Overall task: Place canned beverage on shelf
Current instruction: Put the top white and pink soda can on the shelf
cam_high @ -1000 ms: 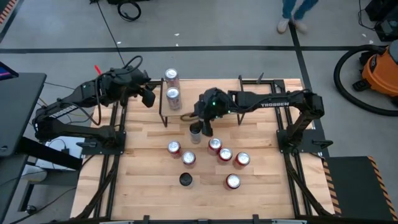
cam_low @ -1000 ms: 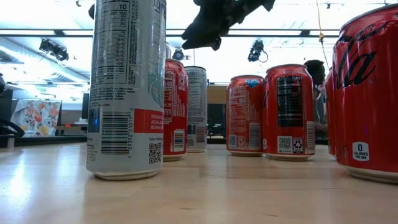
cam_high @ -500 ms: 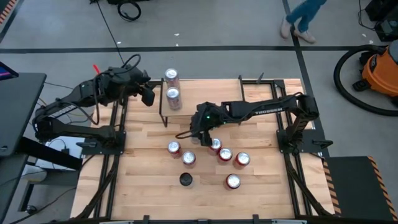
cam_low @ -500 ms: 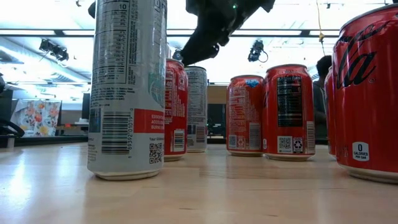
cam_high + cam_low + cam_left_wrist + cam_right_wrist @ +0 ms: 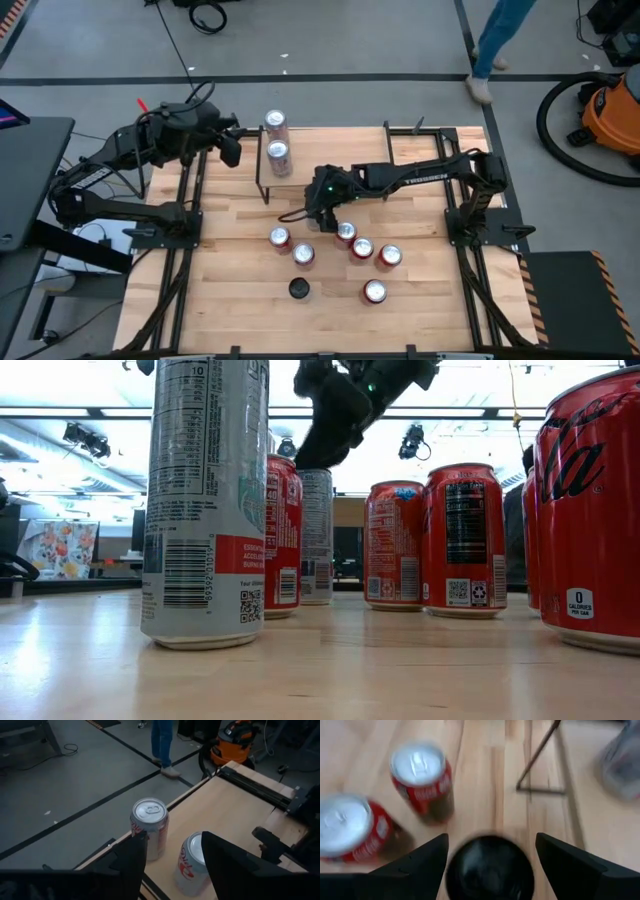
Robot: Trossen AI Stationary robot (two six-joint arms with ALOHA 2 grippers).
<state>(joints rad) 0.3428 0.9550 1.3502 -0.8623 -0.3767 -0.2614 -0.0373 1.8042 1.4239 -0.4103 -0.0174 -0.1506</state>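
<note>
Two silver cans (image 5: 277, 142) are seen on the shelf (image 5: 300, 165); six red cans (image 5: 346, 250) and one black-topped can (image 5: 299, 288) stand on the table (image 5: 240, 300) — another dark-topped can (image 5: 490, 867) sits between the spread fingers of the right gripper (image 5: 318, 214). The left gripper (image 5: 172, 865), parted and empty, is held near the shelf.

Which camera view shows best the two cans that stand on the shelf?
The left wrist view shows them best: the far can and the near can appear large, tops and sides visible. The high view shows both small, from above only. The right wrist view has a blur that may be one; the low view shows neither clearly.
</note>
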